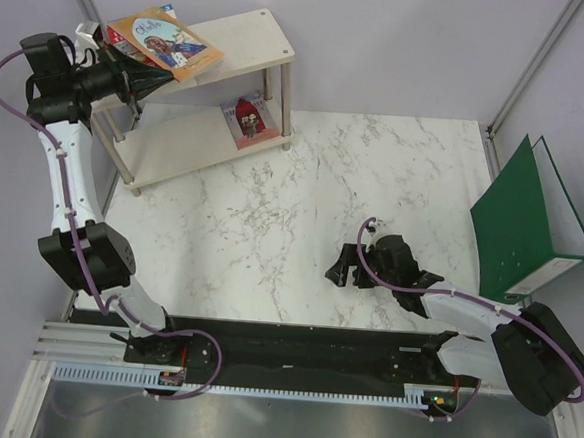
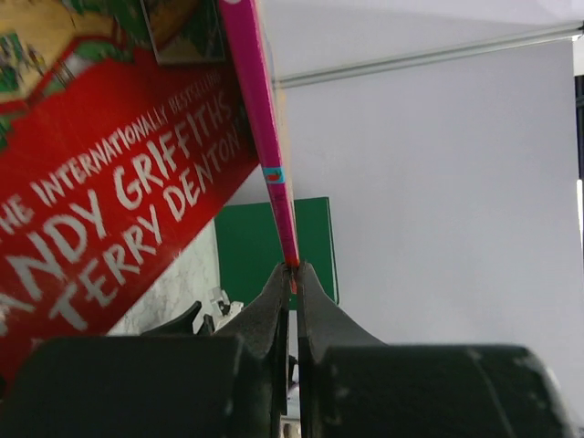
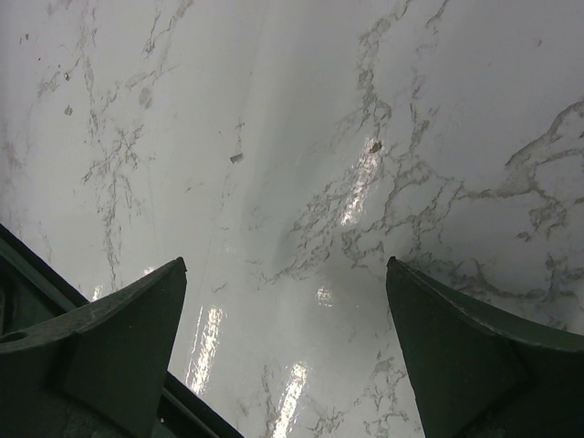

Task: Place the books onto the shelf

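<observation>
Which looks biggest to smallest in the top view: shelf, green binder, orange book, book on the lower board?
1. shelf
2. binder
3. orange book
4. lower book
The orange book lies higher, nearer the camera, so its lead over the lower book may be partly nearness.

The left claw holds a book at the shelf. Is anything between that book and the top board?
Yes. The left claw is shut on a thin pink-edged book, and the red Treehouse book lies right beside it, apparently already on the top board of the shelf at its left end. Nothing else visible stands in the way.
</observation>
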Controlling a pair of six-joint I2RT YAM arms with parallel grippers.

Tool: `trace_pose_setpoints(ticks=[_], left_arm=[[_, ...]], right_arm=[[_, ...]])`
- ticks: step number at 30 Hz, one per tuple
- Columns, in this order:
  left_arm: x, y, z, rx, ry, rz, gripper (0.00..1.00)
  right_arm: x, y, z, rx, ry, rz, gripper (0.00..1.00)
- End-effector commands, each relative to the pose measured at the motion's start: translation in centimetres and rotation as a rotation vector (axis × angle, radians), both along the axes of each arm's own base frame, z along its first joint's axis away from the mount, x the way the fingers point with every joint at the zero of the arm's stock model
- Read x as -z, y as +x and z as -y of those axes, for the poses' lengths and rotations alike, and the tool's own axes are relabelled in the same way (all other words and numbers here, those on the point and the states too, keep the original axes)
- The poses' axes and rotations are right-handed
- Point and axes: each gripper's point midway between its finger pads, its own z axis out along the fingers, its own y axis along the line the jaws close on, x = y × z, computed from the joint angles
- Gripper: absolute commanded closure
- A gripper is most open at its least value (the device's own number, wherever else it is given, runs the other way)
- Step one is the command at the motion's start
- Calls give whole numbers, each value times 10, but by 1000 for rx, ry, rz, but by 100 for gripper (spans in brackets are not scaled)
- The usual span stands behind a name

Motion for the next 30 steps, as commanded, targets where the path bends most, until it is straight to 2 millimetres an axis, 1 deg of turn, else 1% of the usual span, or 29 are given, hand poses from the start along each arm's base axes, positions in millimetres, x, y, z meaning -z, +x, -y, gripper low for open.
trace_pose_setpoints(ticks=[1, 3, 5, 6, 8, 9, 10, 11, 12, 14, 16, 17, 20, 27, 30], left_arm=[[-37, 2, -7, 0, -17, 92, 96], [-41, 3, -11, 2, -34, 97, 93], [-49, 2, -14, 0, -51, 112, 87], [-51, 1, -16, -4, -53, 116, 80], [-54, 0, -19, -18, -56, 121, 73], [-55, -1, -22, -29, -55, 123, 63], [-56, -2, -25, -40, -58, 120, 59], [-53, -1, -29, -57, -63, 110, 51], [-52, -1, -33, -70, -66, 105, 49], [-50, -3, -42, -106, -65, 103, 46], [-48, -6, -47, -136, -65, 100, 45], [-49, -7, -57, -175, -61, 103, 45], [-50, -11, -71, -226, -57, 104, 44], [-58, -14, -84, -281, -33, 131, 43], [-55, -12, -88, -289, -29, 128, 43]], right_arm=[[20, -14, 9, 6, -53, -78, 2], [21, -14, 10, 7, -53, -81, 2], [22, -14, 9, 5, -54, -82, 2], [22, -14, 9, 4, -56, -82, 2], [23, -14, 9, 2, -55, -85, 2], [23, -14, 9, 3, -56, -84, 2], [23, -14, 9, 3, -55, -86, 2], [23, -14, 9, 3, -55, -86, 2], [23, -14, 9, 3, -55, -87, 2], [23, -14, 9, 3, -55, -86, 2], [23, -14, 9, 2, -54, -83, 2], [23, -14, 9, 1, -54, -84, 2], [23, -14, 9, 3, -55, -86, 2], [22, -14, 8, 2, -51, -82, 2], [21, -14, 8, 1, -50, -79, 2]])
